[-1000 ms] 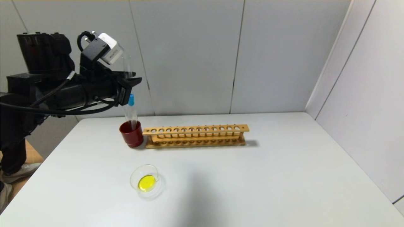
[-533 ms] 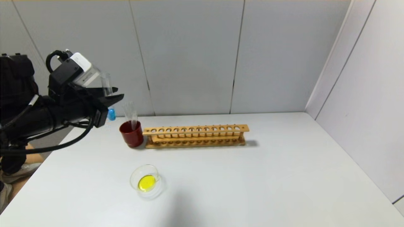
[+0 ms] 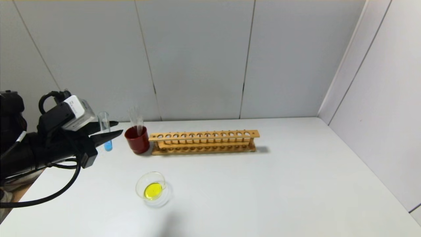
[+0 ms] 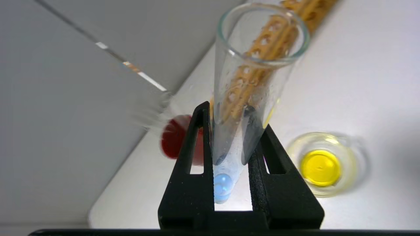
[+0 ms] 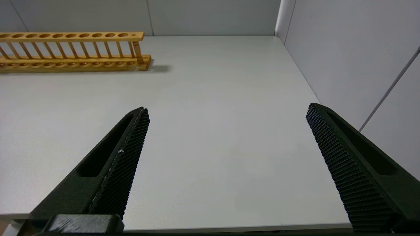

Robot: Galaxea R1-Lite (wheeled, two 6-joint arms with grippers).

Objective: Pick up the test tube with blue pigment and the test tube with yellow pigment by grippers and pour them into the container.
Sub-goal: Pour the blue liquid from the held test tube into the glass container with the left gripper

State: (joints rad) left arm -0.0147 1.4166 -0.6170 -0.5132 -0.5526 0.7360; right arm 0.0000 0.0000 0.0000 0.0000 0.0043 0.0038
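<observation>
My left gripper is shut on the test tube with blue pigment, which hangs upright to the left of the red cup, its blue end well above the table. In the left wrist view the tube stands between the black fingers of that gripper. The container, a clear dish holding yellow liquid, sits near the table's front, right of the gripper; its rim also shows there. The test tube with yellow pigment is out of view. My right gripper hangs open over bare table.
A dark red cup holding clear tubes stands at the left end of a wooden tube rack. The rack's right end shows in the right wrist view. Walls close in behind and on the right.
My left arm has come down and to the left with the blue tube, from high over the red cup to the left of it, still high above the table.
</observation>
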